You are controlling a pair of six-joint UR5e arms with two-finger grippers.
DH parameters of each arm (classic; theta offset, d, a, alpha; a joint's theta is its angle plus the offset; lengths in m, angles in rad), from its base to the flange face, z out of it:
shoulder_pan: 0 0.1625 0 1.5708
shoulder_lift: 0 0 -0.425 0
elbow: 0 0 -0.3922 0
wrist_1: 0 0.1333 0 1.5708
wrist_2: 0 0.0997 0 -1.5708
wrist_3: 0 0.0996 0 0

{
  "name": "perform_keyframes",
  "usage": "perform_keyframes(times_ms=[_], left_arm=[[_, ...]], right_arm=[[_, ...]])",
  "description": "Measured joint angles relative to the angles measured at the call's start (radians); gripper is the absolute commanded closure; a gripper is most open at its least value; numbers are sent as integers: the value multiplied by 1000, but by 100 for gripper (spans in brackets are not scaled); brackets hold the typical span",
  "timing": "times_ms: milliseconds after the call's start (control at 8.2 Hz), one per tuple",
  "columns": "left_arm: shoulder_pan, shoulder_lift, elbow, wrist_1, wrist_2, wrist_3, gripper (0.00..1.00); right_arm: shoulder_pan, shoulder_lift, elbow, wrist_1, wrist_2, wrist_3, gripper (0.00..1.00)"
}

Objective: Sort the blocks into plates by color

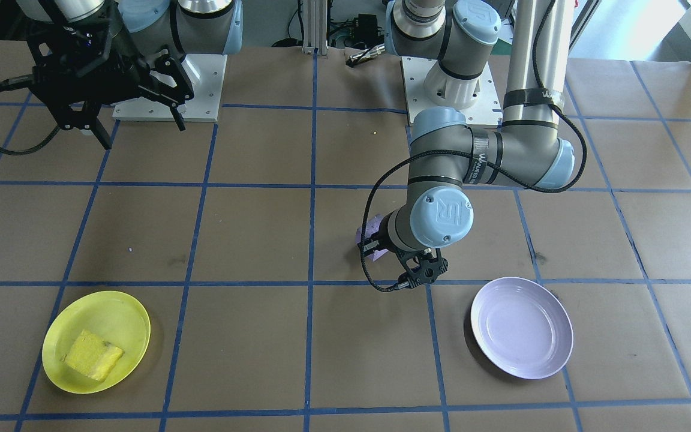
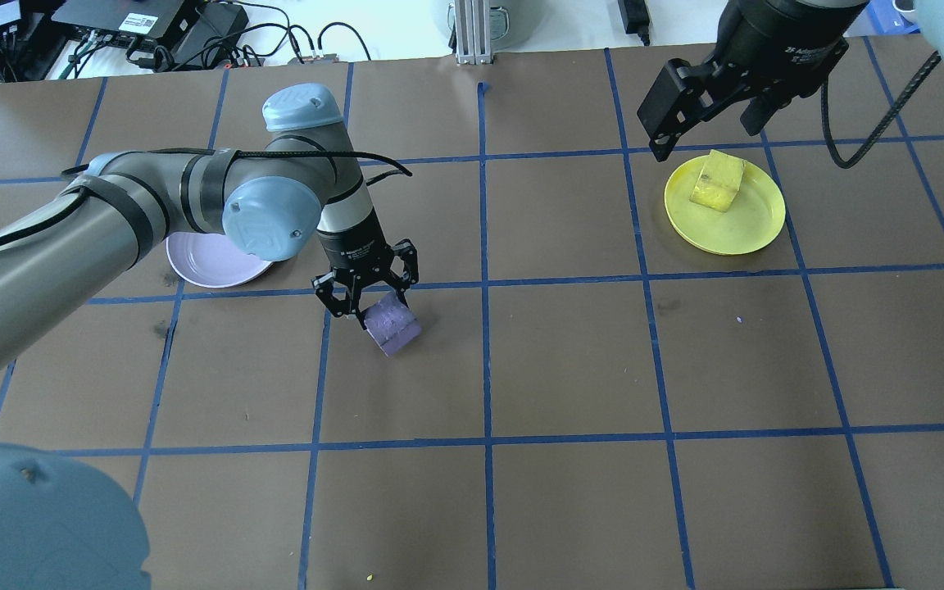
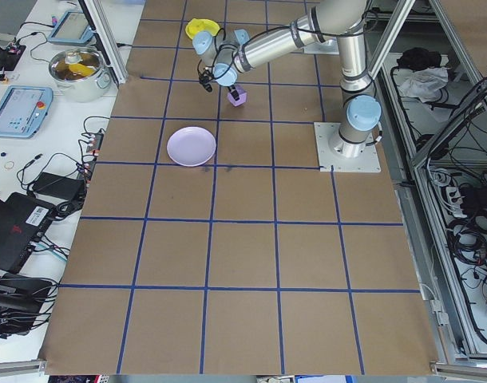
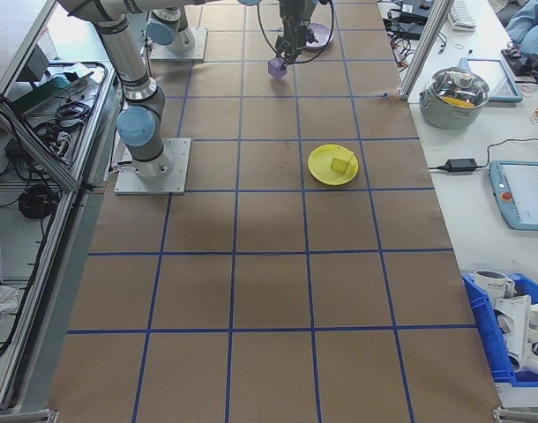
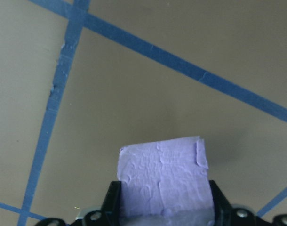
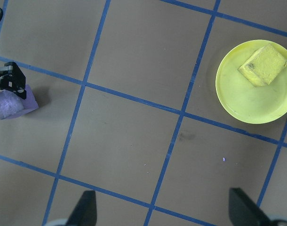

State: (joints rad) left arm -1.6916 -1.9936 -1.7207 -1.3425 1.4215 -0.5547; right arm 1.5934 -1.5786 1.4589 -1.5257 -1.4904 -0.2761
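L gripper [image 2: 367, 299] jaws clamped on purple block [image 2: 392, 324], just above worktop, lavender plate [image 2: 210, 260] nearby. R gripper [image 2: 705, 102] jaws released. Risk: foam slips w/ edge grip, drops short of plate.

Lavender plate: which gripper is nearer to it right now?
Left. The left gripper holds the purple block just beside the lavender plate; the right gripper hangs open across the table, by the yellow plate.

Rough foam purple block [image 5: 164, 176]; glossy plastic lavender plate [image 1: 522, 327]; matt brown paper table [image 2: 570, 360]
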Motion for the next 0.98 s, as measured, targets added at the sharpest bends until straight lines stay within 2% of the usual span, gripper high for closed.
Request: perform_keyframes(times_ms=[366, 732, 976], left_arm=[[36, 60, 106, -70, 86, 143, 100], [168, 46, 254, -151, 112, 393, 100], [262, 30, 281, -146, 139, 592, 100]], right_arm=[[-1, 0, 1, 1, 0, 0, 0], [-1, 0, 1, -1, 1, 0, 0], [-1, 0, 1, -2, 2, 0, 0]])
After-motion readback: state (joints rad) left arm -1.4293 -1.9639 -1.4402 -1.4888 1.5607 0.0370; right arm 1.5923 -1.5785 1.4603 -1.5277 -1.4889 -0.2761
